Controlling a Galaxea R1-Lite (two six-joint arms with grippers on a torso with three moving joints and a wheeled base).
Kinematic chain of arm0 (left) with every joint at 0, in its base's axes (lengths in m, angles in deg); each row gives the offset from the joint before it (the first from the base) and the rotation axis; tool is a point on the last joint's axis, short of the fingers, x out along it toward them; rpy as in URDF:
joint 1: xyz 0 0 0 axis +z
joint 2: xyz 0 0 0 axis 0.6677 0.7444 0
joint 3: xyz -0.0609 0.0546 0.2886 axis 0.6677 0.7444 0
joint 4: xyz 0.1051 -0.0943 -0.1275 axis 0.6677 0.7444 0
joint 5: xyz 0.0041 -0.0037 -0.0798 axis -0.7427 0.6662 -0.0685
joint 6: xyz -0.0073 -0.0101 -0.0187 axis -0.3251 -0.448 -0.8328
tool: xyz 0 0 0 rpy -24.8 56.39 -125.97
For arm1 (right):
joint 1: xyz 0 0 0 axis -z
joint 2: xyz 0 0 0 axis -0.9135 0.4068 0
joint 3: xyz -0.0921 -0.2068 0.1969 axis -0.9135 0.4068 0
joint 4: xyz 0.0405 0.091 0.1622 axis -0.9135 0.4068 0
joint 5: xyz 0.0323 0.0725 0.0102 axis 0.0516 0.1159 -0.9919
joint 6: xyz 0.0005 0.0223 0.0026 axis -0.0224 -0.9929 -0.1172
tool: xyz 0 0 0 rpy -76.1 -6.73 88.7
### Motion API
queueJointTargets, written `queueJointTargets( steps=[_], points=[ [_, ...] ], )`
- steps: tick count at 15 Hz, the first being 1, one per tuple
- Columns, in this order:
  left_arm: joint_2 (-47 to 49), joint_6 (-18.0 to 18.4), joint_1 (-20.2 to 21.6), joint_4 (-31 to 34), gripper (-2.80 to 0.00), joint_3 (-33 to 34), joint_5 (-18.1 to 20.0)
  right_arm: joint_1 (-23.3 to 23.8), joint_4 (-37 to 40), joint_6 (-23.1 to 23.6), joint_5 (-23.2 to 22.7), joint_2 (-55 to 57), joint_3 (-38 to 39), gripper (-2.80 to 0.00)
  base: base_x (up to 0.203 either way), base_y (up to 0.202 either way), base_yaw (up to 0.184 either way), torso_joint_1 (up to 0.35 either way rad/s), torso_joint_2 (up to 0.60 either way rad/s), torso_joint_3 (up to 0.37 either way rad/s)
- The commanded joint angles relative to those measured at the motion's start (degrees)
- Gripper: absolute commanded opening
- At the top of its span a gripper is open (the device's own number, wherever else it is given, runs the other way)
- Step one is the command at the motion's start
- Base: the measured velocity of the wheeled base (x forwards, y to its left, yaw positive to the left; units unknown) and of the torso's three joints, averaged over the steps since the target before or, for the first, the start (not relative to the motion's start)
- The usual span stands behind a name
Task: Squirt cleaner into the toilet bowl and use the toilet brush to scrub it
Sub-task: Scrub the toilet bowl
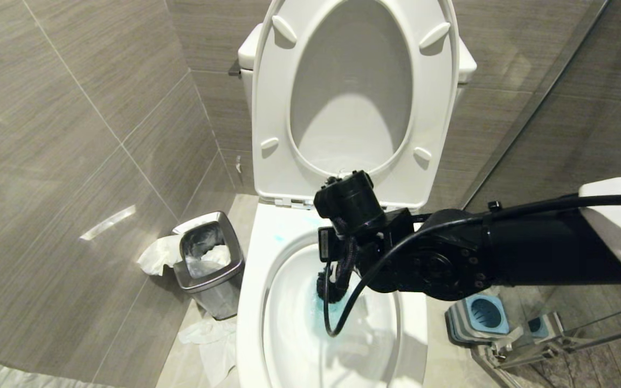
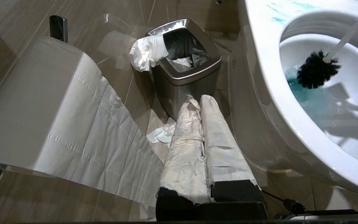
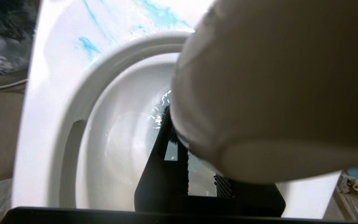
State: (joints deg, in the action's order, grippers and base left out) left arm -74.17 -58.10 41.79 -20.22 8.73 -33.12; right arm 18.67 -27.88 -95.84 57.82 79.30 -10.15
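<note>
Scrubbing was the step in hand, as I read it. Nearest me, the right gripper (image 1: 337, 253) hung over the toilet bowl (image 1: 251, 302), closed on the white handle of the toilet brush (image 2: 317, 70); in its own wrist view the handle's rounded end filled most of the picture between the black fingers (image 3: 163, 168). The black bristle head sat low inside the bowl, at the edge of the pooled blue cleaner (image 2: 306, 93), with the handle slanting up and out over the rim. Paler blue streaks lay on the flat of the rim toward the hinge. The raised seat (image 1: 273, 108) stood upright behind.

My left gripper (image 2: 202, 102) was parked off to the side well above the floor, its wrapped fingers pressed together on nothing, pointing toward the steel bin (image 2: 185, 71), with a toilet roll (image 2: 42, 102) close by.

The cleaner looked to be in already, so I judged the squirting done. The next move, I thought, called for sweeping the bristles round the wall of the bowl and up under the rim, keeping the grip firm so the slim handle would not twist or slip.
</note>
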Motion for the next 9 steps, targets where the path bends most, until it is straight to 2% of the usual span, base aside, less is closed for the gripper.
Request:
queueJointTargets(
  steps=[1,6,9],
  points=[
    [0.1,0.0,0.0,0.0,-2.8,0.2,0.0,0.5,-0.1,-0.5,0.2,5.1,-1.1,-2.8,0.0,0.0,0.0,0.0,0.0,0.0],
    [0.1,0.0,0.0,0.0,-2.8,0.2,0.1,1.6,-2.9,-1.1,0.3,13.1,-4.1,-2.8,0.0,0.0,0.0,0.0,0.0,0.0],
    [0.1,0.0,0.0,0.0,-2.8,0.2,0.0,1.3,-2.4,-1.1,0.6,9.0,-4.0,-2.8,0.0,0.0,0.0,0.0,0.0,0.0]
  ],
)
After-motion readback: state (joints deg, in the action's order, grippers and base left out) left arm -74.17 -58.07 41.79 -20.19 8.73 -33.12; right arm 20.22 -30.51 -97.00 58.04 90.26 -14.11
